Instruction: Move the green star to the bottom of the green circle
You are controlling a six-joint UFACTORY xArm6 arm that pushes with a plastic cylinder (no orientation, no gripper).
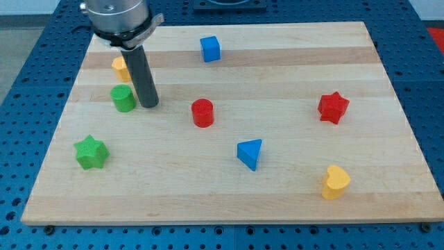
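The green star [91,153] lies near the board's left edge, low in the view. The green circle [123,98], a short cylinder, stands above and a little to the right of the star. My tip [149,105] rests on the board just to the right of the green circle, close to it but with a narrow gap. The star is well below and left of my tip.
A yellow block [121,67] sits above the green circle, partly behind the rod. A blue cube [210,48], red cylinder [202,112], blue triangle [250,153], red star [333,107] and yellow heart [336,182] lie on the wooden board [291,208].
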